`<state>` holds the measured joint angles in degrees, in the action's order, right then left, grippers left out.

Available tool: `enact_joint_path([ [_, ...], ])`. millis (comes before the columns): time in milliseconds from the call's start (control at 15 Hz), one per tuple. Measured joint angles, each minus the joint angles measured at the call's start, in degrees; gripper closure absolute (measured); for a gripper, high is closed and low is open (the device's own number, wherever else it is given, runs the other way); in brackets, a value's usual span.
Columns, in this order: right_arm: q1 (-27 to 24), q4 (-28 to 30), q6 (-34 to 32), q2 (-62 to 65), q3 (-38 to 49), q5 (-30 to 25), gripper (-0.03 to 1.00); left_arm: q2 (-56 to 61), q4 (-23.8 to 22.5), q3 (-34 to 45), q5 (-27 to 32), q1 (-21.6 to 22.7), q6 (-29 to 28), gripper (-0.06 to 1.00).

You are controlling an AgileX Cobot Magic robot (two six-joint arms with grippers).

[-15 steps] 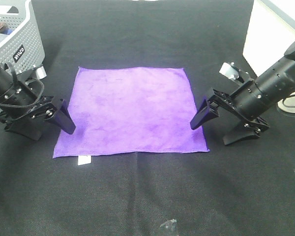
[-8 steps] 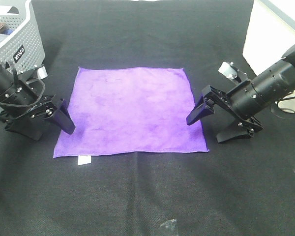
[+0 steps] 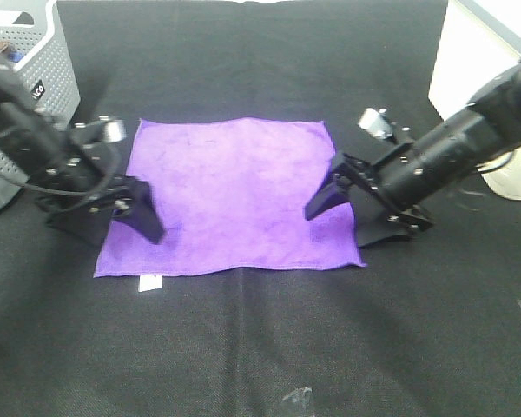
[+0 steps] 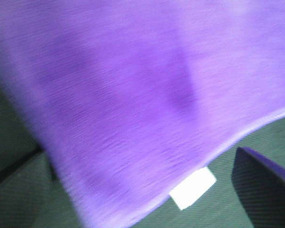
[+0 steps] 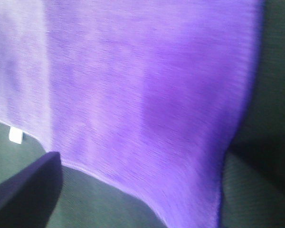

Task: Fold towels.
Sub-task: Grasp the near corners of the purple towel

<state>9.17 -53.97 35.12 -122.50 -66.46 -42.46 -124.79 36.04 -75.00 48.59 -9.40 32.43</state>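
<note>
Item 1: black woven fabric table cover, which lay bare at the near edge in front of you.

Item 2: small white rectangular tag, which stuck out from the near left corner of the cloth onto the cover.

Item 3: bright purple square microfibre towel with stitched hem, which lay flat and unfolded in the middle of the table.

Item 4: your left gripper, at the towel's left edge near the tagged corner. Its jaws stood wide, one finger over the cloth and one outside it, holding nothing.

Item 5: your right gripper, at the towel's right edge. Its jaws stood wide astride the hem, holding nothing.

Item 6: grey perforated plastic basket, at far left.

Item 7: white boxy block, at far right.
</note>
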Motion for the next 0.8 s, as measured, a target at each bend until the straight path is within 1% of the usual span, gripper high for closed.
enact_joint_path([
  [133, 2.4, -0.2, 0.0, -0.9, -1.7, 0.6, 0.21, -0.5, 1.3, -0.4, -1.1, -2.8, -1.5, 0.07],
  [200, 3.0, -0.1, 0.0, -1.3, -2.1, 1.0, 0.26, -0.6, 1.7, -0.4, -1.5, -3.4, -2.2, 0.15],
  [267, 3.2, 0.0, 0.0, -1.5, -2.3, 1.0, 0.31, -0.9, 2.0, -0.4, -2.1, -3.6, -2.8, 0.23],
  [333, 3.3, 1.0, 0.0, -1.8, -2.3, 1.6, 0.42, -1.3, 2.8, -0.4, -2.3, -3.6, -3.7, 0.37],
  [467, 3.3, 2.8, 0.0, -2.1, -2.3, 2.2, 0.57, -1.8, 3.8, -0.4, -2.4, -3.7, -4.3, 0.54],
  [667, 3.3, 4.7, 0.0, -2.2, -2.3, 2.2, 0.83, -2.4, 4.5, -0.3, -2.3, -3.7, -4.4, 0.86],
  [733, 3.3, 5.0, 0.0, -2.3, -2.3, 1.9, 0.86, -2.4, 4.7, -0.2, -2.3, -3.7, -4.4, 0.89],
  [800, 3.3, 6.0, 0.0, -2.2, -2.3, 0.9, 0.94, -2.4, 4.9, -0.1, -2.2, -3.7, -4.4, 0.94],
])
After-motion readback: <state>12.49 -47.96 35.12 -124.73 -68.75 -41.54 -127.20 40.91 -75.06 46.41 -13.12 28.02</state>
